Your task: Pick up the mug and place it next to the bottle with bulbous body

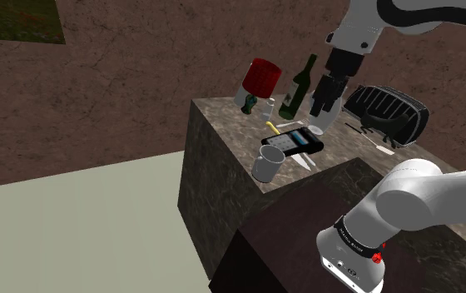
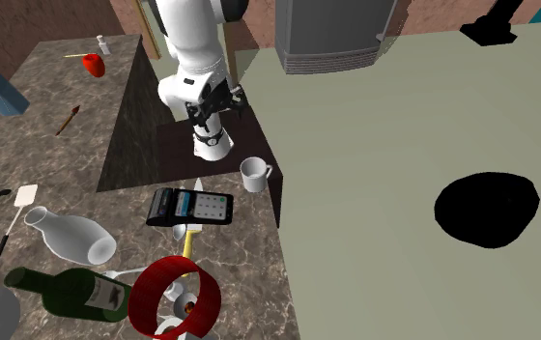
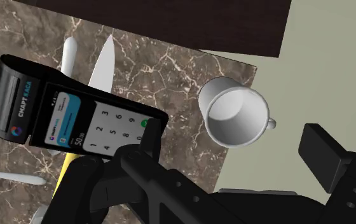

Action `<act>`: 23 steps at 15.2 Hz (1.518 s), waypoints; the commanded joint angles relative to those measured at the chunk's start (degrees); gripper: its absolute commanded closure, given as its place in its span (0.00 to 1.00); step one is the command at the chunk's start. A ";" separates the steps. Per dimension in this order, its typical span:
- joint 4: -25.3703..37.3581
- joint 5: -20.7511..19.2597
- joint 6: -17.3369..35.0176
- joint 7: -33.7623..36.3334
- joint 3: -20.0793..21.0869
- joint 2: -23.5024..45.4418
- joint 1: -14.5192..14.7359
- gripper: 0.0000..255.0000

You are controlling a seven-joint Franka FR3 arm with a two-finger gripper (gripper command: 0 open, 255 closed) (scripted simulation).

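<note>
pincer open over counter; white mug upright, unheld.

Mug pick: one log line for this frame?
phase: pre-grasp | gripper: open, empty, above counter | mug: upright, counter corner, untouched | white bottle: beyond card reader from mug

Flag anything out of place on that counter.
The mug stands upright right at the counter's corner, close to the edge. The card terminal lies across a white knife. Nothing looks spilled or broken.
</note>
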 commanded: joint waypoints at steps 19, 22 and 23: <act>-16.09 2.67 31.92 -0.27 4.15 14.84 1.37 0.00; -17.48 2.97 34.32 -0.35 4.39 15.86 1.52 0.00; -17.47 2.97 34.33 -0.35 4.39 15.87 1.52 0.00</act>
